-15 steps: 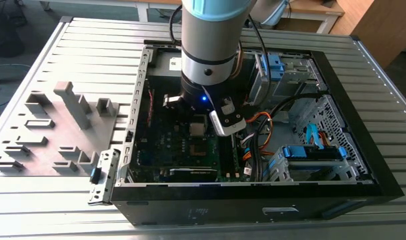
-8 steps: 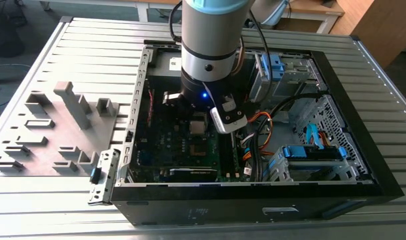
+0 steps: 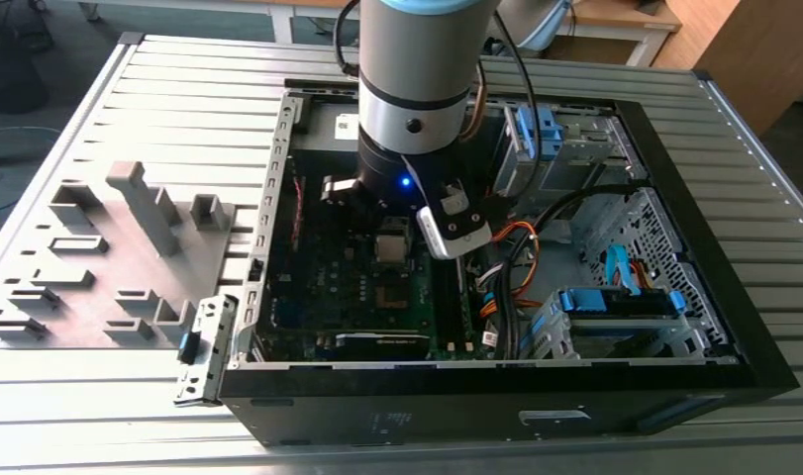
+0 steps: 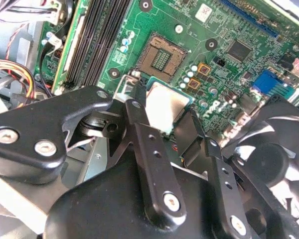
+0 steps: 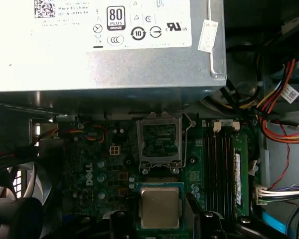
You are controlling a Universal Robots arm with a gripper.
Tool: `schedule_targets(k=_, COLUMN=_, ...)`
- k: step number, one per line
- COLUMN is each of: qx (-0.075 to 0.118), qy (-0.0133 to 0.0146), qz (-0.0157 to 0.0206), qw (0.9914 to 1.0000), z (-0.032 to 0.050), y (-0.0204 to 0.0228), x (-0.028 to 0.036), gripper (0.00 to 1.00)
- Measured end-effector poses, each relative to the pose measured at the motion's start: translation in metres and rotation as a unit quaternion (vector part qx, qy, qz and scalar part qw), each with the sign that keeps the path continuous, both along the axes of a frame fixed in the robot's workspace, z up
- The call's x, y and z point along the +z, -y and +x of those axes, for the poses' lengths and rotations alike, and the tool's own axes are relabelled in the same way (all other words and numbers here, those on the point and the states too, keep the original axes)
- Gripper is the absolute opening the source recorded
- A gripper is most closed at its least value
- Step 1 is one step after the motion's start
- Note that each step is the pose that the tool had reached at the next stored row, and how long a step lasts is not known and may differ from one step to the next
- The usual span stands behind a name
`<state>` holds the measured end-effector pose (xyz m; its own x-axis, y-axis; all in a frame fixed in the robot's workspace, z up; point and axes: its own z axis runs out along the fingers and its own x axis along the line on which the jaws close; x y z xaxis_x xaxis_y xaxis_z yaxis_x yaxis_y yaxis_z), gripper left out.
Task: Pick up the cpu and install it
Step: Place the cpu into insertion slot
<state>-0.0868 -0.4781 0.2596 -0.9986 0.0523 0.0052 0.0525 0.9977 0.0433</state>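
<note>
The cpu (image 4: pixel 165 105) (image 5: pixel 160 206) is a small square chip with a silver top, held flat between two black fingers (image 4: pixel 139 124). My gripper (image 4: pixel 164 117) (image 5: pixel 162 221) is shut on it, just above the green motherboard. The open cpu socket (image 4: pixel 162 59) (image 5: pixel 159 140) lies right beside the chip, uncovered, with its metal frame swung open to one side. In the exterior view my arm (image 3: pixel 415 99) reaches straight down into the middle of the open computer case (image 3: pixel 507 416).
A grey power supply with a white label (image 5: pixel 104 45) sits just past the socket. Memory slots (image 5: pixel 219 159) (image 4: pixel 97 40) run along one side, beyond them orange and red cables (image 5: pixel 284 114). A black fan (image 4: pixel 269 154) is close by. A grey fixture plate (image 3: pixel 111 257) lies at the exterior view's left.
</note>
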Motion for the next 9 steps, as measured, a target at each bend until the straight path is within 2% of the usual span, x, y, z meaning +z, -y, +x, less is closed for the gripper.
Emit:
schedule_targets(k=2, qx=0.000, qy=0.0000, qz=0.0000, qw=1.00000, z=0.0000, y=0.0000, x=0.0116, gripper=0.47)
schedule_targets(k=9, qx=0.000, qy=0.0000, qz=0.0000, qw=1.00000, z=-0.0001, y=0.0009, x=0.0099, gripper=0.47)
